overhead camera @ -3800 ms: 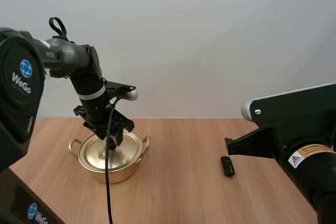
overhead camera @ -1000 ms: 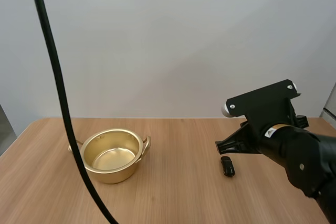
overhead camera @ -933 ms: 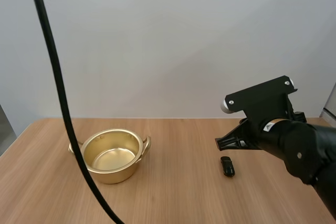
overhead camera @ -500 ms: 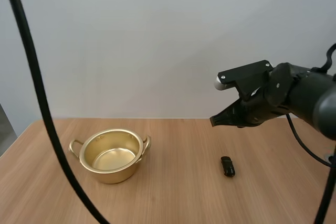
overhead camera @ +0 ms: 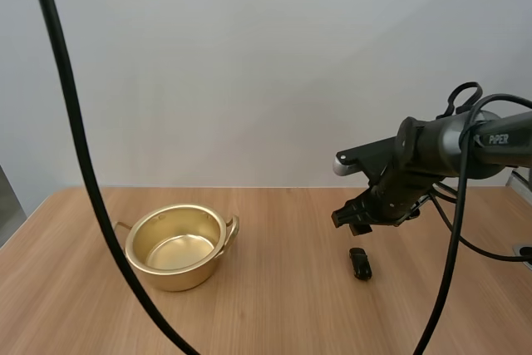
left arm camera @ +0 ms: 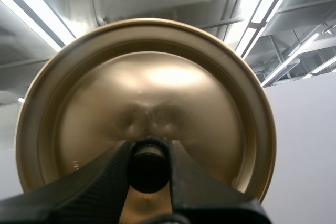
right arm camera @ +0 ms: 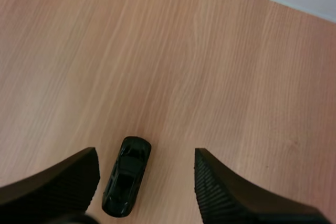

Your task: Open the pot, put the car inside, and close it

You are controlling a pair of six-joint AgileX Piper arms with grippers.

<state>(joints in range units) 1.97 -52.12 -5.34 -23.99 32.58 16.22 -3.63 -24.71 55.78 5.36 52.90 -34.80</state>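
Note:
A golden pot (overhead camera: pixel 176 247) stands open on the wooden table at the left, with nothing inside. Its golden lid (left arm camera: pixel 147 103) is held up in the air, my left gripper (left arm camera: pixel 148 169) shut on the lid's black knob (left arm camera: pixel 148 163). A small black toy car (overhead camera: pixel 360 263) lies on the table to the right of the pot. My right gripper (overhead camera: pixel 356 220) hovers just above and behind the car. Seen from the right wrist, the right gripper (right arm camera: pixel 147 182) is open, its fingers (right arm camera: pixel 226 187) wide apart with the car (right arm camera: pixel 126 176) on the table below, nearer one finger.
The wooden table (overhead camera: pixel 274 305) stretches bare between the pot and the car. Its far edge meets a plain pale wall.
My right arm has swung forward and down to just over the car, and its fingers have spread from shut to wide open. The lid stays gripped by the left.

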